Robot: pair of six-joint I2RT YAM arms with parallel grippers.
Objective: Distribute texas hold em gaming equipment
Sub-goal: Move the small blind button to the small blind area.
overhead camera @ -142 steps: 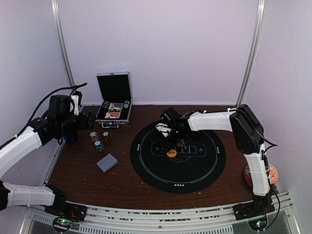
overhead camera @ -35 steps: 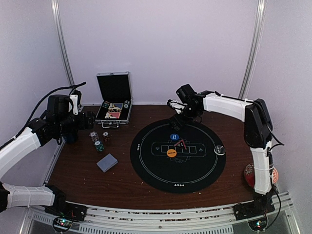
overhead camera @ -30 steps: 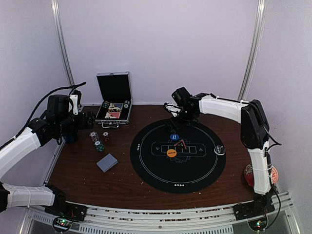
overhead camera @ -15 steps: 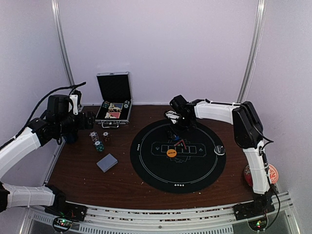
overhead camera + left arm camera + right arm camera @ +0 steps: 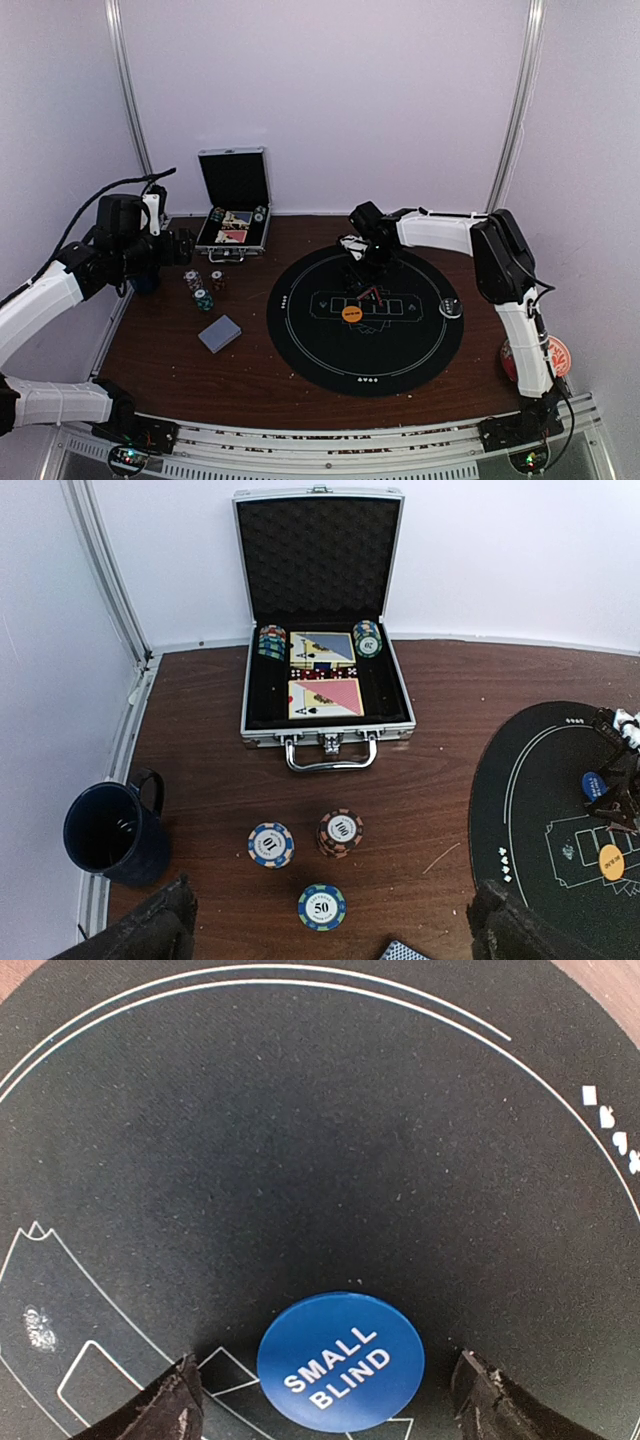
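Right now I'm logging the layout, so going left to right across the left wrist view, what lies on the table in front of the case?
First the dark blue mug → chip marked 10 → chip marked 50 → stack of chips marked 100 → small blind button.

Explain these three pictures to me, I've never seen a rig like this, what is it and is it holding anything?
These are two robot arms bolted at the near edge of a wooden table, each ending in a two-finger gripper. The wide picture looks down from above and behind them; the other two come from cameras on the wrists, with each gripper's own fingers at the bottom corners. The left gripper hangs open, facing an open aluminium case of cards and chips, three small stacks of poker chips and a dark blue mug. The right gripper is open over a round black poker mat, fingers either side of a blue SMALL BLIND button, not touching it. Nothing is held.
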